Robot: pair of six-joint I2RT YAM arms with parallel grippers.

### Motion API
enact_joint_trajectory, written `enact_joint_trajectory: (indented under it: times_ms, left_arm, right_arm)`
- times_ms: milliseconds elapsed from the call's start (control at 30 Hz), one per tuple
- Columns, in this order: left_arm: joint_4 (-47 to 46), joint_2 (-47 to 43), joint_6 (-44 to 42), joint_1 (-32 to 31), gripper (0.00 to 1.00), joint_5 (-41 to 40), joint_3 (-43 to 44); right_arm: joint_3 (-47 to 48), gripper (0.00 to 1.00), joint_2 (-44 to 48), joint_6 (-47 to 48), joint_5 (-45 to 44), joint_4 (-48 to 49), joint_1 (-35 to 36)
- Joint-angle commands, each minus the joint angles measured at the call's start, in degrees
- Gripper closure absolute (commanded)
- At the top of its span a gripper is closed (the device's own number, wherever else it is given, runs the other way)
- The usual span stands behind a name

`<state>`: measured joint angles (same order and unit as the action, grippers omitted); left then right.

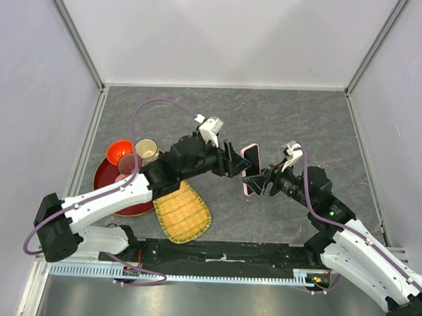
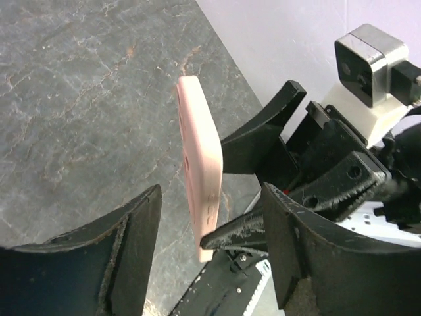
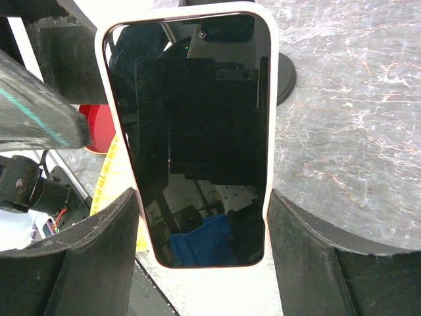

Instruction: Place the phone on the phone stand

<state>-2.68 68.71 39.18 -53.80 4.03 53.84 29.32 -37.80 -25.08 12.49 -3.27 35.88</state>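
Right gripper (image 3: 200, 217) clenches the phone (image 3: 197, 131) by its long edges, upright over the table (image 1: 302, 119) centre, back toward the phone stand (image 3: 287, 78), presumably for seating; my left gripper (image 2: 210, 191) straddles it, released.

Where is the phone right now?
In the top view, the phone is near the middle of the table, held by the right gripper on its right, with the left gripper open around it from the left.

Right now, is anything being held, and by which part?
The right gripper holds the phone, its fingers pressing the two long side edges near one end. The left gripper is open around it, apparently not touching.
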Motion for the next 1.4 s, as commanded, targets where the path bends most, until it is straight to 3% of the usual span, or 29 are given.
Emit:
enact_joint_trajectory:
  times_ms: [0,100,133,333,367,400,433,467,533,567,667,833,933,967,1100,1233,1367]
  left_arm:
    - [-0.49,5.45,-5.17,-2.62,0.36,-7.19,6.0]
    - [-0.49,7.22,-4.55,-3.06,0.47,-7.72,7.59]
    - [-0.57,8.1,-4.46,-3.15,0.57,-7.9,7.94]
    - [-0.4,9.87,-4.81,-3.33,0.97,-8.08,9.79]
    - [-0.4,9.78,-5.25,-3.33,0.98,-7.64,9.7]
    - [-0.14,9.43,-6.73,-3.33,0.98,-7.2,9.61]
    - [0.39,8.91,-7.53,-3.33,0.98,-7.02,9.44]
    - [1.44,7.07,-8.76,-3.07,0.98,-6.93,8.91]
    - [4.5,4.43,-10.95,-2.45,0.98,-5.1,7.95]
    - [5.39,2.59,-13.14,-1.32,0.98,-4.3,6.72]
    - [10.75,-5.14,-17.1,2.54,0.98,3.5,4.53]
    - [21.99,-15.78,-23.7,6.86,0.98,20.09,4.43]
    - [23.68,-17.9,-25.73,7.31,0.98,31.07,4.69]
    - [24.03,-17.99,-26.08,7.31,0.98,33.65,5.04]
    - [24.04,-17.47,-27.31,7.39,0.98,40.17,5.83]
    - [22.1,-15.62,-26.61,7.39,0.98,44.65,5.83]
    - [19.3,-15.36,-25.39,7.4,0.98,47.11,4.52]
  right_arm:
    - [2.85,1.0,3.26,0.38,-3.09,3.44,0.24]
    - [3.28,1.0,3.87,0.73,-3.7,1.25,0.24]
    - [3.46,1.0,3.88,0.74,-3.88,0.29,0.24]
    - [5.21,0.96,3.62,1.35,-2.74,-3.57,0.24]
    - [6.61,0.85,2.39,1.35,-2.21,-4.81,0.24]
    - [7.58,0.57,1.77,1.61,-1.25,-6.21,0.24]
    - [8.55,0.45,0.98,2.22,-0.81,-9.79,0.24]
    - [10.82,0.23,-0.59,2.93,-0.28,-12.0,0.24]
    - [12.59,0.04,-2.53,4.24,2.79,-17.9,0.24]
    - [13.21,0.02,-2.98,4.34,3.67,-19.05,0.24]
    - [11.29,0.02,-4.99,4.25,15.26,-16.69,0.16]
    - [11.99,0.02,-7.11,8.02,23.53,-16.86,0.25]
    - [16.45,0.03,-9.99,10.4,35.72,-15.37,0.42]
    - [17.43,0.09,-10.79,10.4,41.76,-14.23,0.51]
    - [24.1,0.18,-13.35,15.93,46.29,-17.11,3.14]
    - [29.63,0.19,-14.75,19.27,49.73,-19.14,4.11]
    - [34.57,0.2,-18.09,22.43,47.46,-25.2,4.81]
